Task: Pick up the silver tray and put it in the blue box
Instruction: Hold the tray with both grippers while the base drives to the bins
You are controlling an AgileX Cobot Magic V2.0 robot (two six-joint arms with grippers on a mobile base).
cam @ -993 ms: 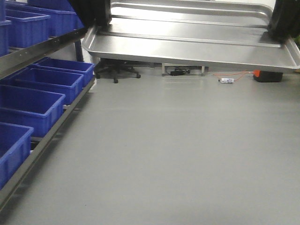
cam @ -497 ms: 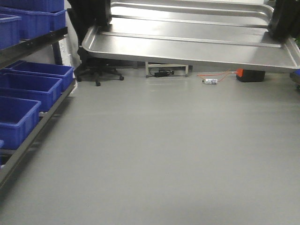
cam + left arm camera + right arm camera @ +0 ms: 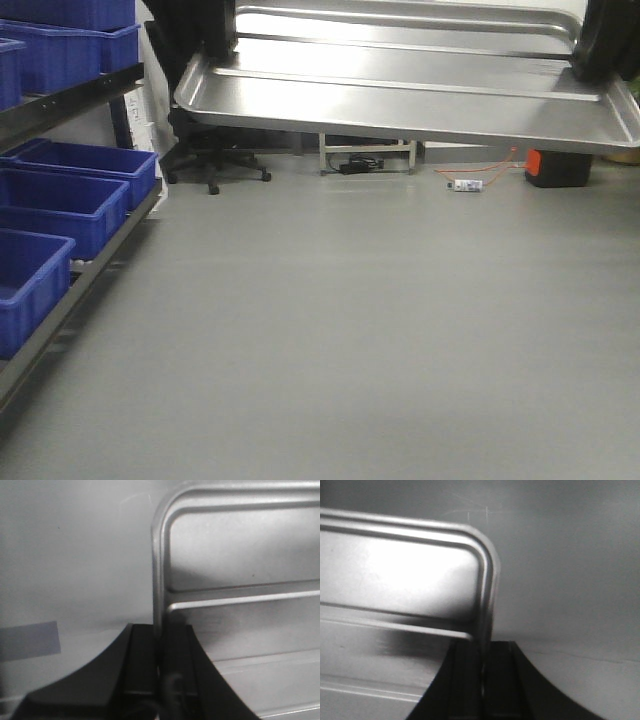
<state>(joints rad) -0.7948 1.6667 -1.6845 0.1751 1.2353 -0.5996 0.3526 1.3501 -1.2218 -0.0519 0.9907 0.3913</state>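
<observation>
Silver tray (image 3: 400, 100), shiny rectangular metal with a raised rim and lengthwise ridges, hangs off the ground across the top of your front view. Your left gripper (image 3: 160, 652) pinches its left short rim and your right gripper (image 3: 482, 667) pinches the right one. Below spreads a smooth grey floor (image 3: 350, 330). On the left, a metal rack (image 3: 90, 270) carries shallow blue plastic bins (image 3: 60, 200); you see only part of their insides. Far back stand a black office chair (image 3: 215, 160), an orange-and-black box (image 3: 557, 167) and a small white bottle (image 3: 466, 185).
</observation>
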